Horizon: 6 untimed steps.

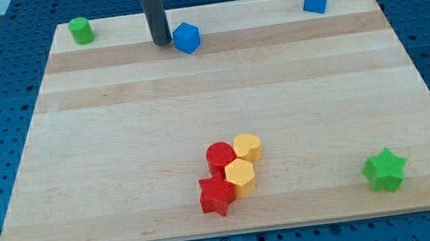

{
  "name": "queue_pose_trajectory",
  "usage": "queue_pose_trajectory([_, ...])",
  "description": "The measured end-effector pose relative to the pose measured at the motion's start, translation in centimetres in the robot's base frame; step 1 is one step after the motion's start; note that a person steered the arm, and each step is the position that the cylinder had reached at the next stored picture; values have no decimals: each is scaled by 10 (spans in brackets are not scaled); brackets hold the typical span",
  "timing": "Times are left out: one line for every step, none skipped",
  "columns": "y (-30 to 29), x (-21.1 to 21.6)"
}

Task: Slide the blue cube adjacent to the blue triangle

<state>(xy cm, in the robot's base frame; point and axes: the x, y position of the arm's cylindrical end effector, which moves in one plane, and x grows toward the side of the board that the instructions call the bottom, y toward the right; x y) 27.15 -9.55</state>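
Note:
The blue cube [186, 38] lies near the view's top, left of centre, on the wooden board [121, 147]. The blue triangle [315, 0] lies at the view's top right, far to the cube's right and well apart from it. My tip [161, 42] stands just to the left of the blue cube, very close to its left side; I cannot tell if it touches. The dark rod rises straight up out of the view's top.
A green cylinder [80, 30] sits at the top left corner. A cluster at the bottom centre holds a red cylinder [220, 156], a yellow heart [247, 147], a yellow hexagon [240, 174] and a red star [216, 195]. A green star [385, 169] sits at the bottom right.

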Motion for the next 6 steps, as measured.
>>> queue_pose_trajectory([3,7])
queue_pose_trajectory([19,27])
queue_pose_trajectory([57,43])
queue_pose_trajectory([90,49])
queue_pose_trajectory([91,48])
queue_pose_trajectory([66,39])
